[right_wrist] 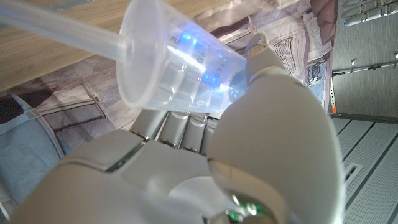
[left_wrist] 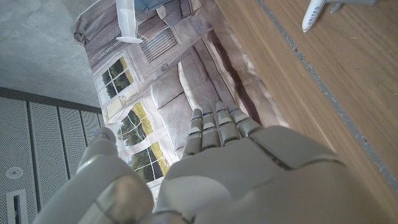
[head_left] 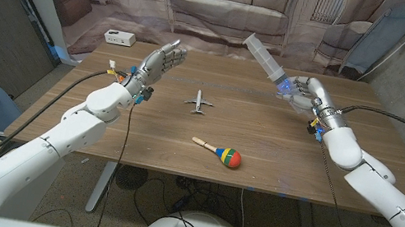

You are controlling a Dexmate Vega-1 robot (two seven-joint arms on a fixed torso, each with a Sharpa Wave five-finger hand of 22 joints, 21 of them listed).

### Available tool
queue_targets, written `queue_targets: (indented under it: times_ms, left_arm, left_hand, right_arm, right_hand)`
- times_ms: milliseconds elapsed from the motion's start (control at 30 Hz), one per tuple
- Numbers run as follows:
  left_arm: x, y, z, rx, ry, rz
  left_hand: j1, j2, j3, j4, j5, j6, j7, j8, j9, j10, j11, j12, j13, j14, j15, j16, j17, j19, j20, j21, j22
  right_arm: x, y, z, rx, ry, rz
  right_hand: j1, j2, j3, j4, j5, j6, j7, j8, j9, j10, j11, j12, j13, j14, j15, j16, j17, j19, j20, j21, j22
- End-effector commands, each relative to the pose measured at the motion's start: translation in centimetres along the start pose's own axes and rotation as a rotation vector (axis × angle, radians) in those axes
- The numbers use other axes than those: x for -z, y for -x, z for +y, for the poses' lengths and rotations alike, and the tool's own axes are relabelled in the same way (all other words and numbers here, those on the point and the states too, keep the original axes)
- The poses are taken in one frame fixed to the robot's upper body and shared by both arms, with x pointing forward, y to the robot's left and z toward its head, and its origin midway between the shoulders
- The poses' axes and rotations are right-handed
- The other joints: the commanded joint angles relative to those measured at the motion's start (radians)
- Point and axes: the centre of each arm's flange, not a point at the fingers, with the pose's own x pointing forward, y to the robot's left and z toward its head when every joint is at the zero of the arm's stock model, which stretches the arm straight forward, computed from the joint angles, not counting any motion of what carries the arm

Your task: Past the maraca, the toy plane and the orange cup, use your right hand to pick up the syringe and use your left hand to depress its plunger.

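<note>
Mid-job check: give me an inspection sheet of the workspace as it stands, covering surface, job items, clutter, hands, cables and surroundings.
Surface: wooden table, no spills seen.
Job's things: syringe lifted off the table in the right hand, barrel slanting up toward the backdrop, plunger rod drawn out. Toy plane near the table's middle; maraca nearer the front edge. Orange cup: nothing seen.
Clutter: white power strip at the far left corner.
Hands: right hand grips the syringe; left hand raised, fingers extended, holding nothing.
Cables: black cables run along both arms and under the table.
Surroundings: printed sofa backdrop behind the table.
</note>
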Motion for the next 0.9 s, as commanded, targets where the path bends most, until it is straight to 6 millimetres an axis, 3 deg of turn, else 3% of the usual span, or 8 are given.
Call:
queue_targets:
  times_ms: [33,900]
  left_arm:
    - [-1.3,-1.2,0.0,0.023,-0.033,-0.034]
    - [-3.8,-3.1,-1.3,0.074,-0.072,-0.172]
  left_hand:
    - [0.002,0.010,-0.004,-0.001,-0.001,-0.006,0.008,-0.003,0.001,0.004,0.004,0.000,0.002,0.007,0.000,0.000,0.005,0.011,-0.005,0.005,0.004]
    - [0.005,0.010,-0.006,-0.003,-0.001,0.014,-0.003,0.005,0.001,0.014,-0.009,0.003,0.001,0.017,-0.012,0.001,0.005,0.017,-0.003,0.005,0.004]
  right_arm:
    - [-1.1,0.7,-0.1,0.028,0.014,-0.028]
    - [-1.7,0.8,1.1,-0.001,0.015,-0.022]
  right_hand:
    - [0.003,0.170,0.109,0.086,0.000,0.106,-0.099,-0.003,0.003,0.012,-0.007,0.003,0.005,0.068,-0.108,-0.003,0.003,0.011,-0.020,0.008,0.002]
    - [0.000,0.170,0.110,0.082,-0.001,0.106,-0.099,-0.013,0.004,0.011,-0.008,0.004,0.019,0.065,-0.105,-0.013,0.008,0.001,-0.018,0.024,0.002]
